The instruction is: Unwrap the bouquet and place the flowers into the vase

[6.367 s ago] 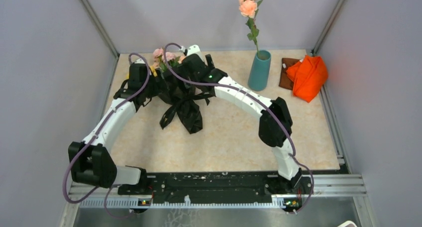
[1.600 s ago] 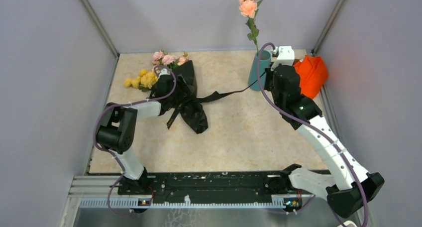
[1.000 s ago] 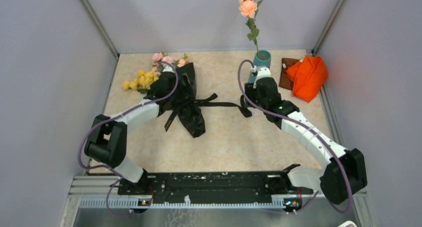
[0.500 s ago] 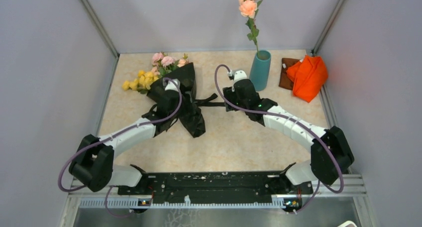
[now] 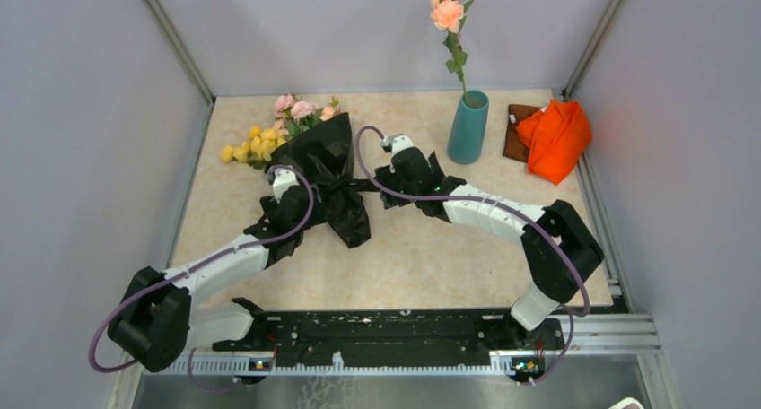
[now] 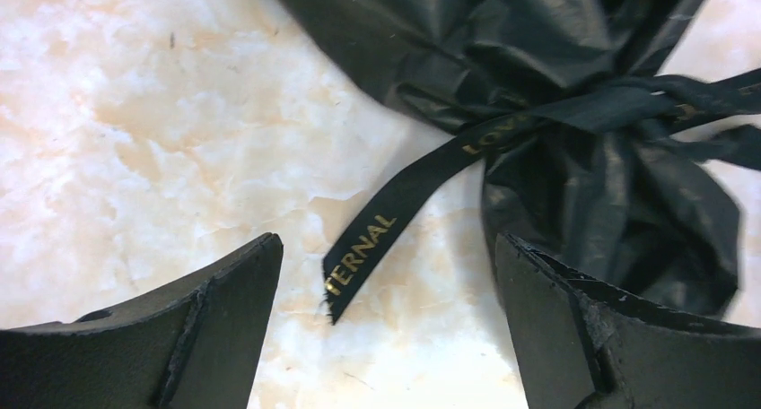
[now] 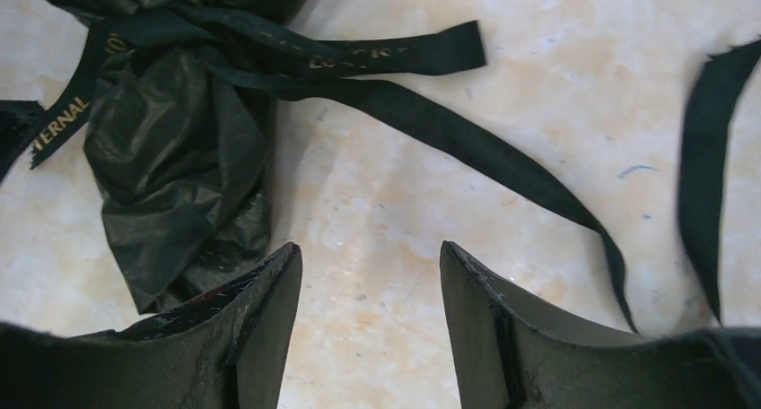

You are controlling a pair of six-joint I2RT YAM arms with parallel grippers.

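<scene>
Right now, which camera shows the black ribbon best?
The right wrist view: the ribbon lies spread out, knot and loose tails across the table. The left wrist view shows the knot and one gold-lettered end. The top view shows only a thin dark strip beside the wrapping.

Crinkled black plastic wrapping sheet (image 6: 556, 59): glossy. Black woven ribbon (image 6: 386, 216): matt, gold-printed. Beige marbled tabletop (image 6: 117, 140): smooth. Slim teal vase (image 5: 467, 126): smooth.

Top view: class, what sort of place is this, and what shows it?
Probably a robot test booth: plain grey walls close in a table, two robot arms are mounted on a metal rail, with a vase and bouquet as props.
</scene>
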